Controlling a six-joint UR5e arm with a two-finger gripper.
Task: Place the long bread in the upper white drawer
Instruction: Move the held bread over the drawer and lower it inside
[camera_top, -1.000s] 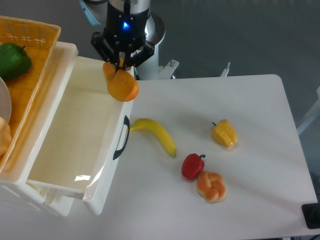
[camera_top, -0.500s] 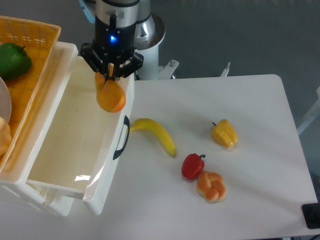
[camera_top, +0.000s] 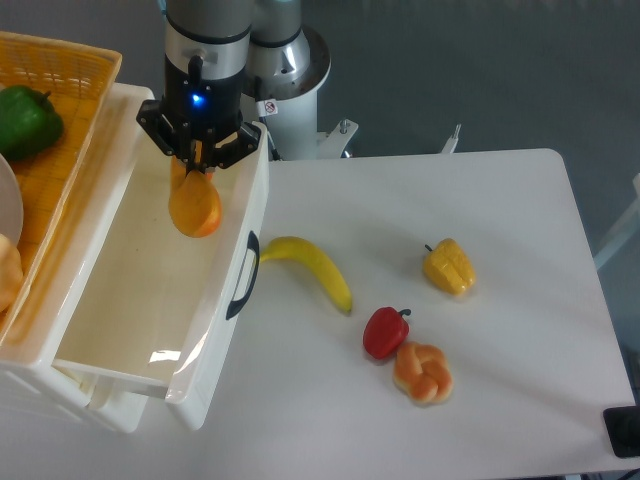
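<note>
Table (camera_top: 500, 200): banana (camera_top: 308, 267) beside upper white drawer (camera_top: 150, 290).

The white bench (camera_top: 500, 200) carries a banana (camera_top: 310, 268) near its middle, just right of the open white drawer (camera_top: 235, 300). Further right lies a yellow pepper (camera_top: 448, 267). Nearer, a red pepper (camera_top: 386, 332) touches a knotted bun (camera_top: 423, 372) at its right.
</note>
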